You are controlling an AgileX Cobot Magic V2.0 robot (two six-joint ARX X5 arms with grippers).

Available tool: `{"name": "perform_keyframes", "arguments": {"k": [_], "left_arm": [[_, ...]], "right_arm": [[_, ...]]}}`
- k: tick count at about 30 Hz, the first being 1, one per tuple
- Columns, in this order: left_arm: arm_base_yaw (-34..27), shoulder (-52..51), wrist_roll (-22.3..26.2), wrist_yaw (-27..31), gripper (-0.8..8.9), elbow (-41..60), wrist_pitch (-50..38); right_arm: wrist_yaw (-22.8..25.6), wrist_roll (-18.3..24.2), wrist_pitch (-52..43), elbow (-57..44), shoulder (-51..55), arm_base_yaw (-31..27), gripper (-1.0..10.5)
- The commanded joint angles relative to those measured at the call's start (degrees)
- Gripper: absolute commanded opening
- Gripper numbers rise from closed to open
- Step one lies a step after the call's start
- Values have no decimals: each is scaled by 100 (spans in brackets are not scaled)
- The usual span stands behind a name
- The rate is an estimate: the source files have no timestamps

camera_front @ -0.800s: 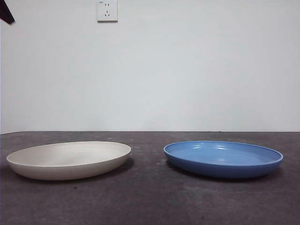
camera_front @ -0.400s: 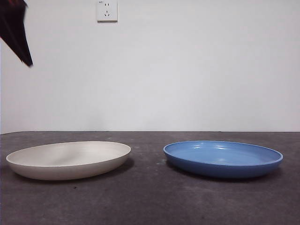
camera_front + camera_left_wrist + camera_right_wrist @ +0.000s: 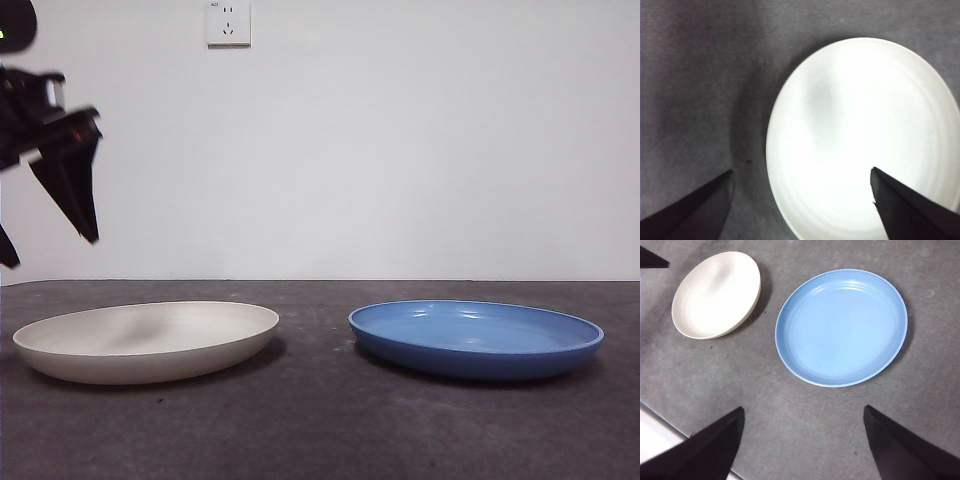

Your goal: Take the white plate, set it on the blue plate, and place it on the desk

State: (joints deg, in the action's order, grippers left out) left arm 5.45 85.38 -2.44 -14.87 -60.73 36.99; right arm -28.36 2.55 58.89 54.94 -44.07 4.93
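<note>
The white plate [image 3: 146, 341] lies flat on the desk [image 3: 320, 430] toward its left edge, apart from the blue plate [image 3: 476, 338]. It looks stiff, light and smooth, so I'd pinch its thin rim. My left gripper [image 3: 802, 200], jaws spread, has dropped from the top corner to hover above that rim; my right gripper [image 3: 802, 440] waits, spread

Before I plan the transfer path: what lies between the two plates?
Only bare desk separates the white plate from the blue plate; right wrist and front views both show the gap.
</note>
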Motion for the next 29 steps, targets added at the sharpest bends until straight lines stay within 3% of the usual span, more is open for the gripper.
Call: {"name": "perform_keyframes", "arguments": {"k": [1,21,29], "left_arm": [[26,343,46,11,436,-136,-173],[37,1290,20,44,393,-136,-466],[101,1294,0,352,181,-136,-378]], "right_arm": [[-13,-55,-57,111,-39,24,382],[-13,-57,-59,111,-42,24,381],[-13,-55,-59,111,-42,24,381]]}}
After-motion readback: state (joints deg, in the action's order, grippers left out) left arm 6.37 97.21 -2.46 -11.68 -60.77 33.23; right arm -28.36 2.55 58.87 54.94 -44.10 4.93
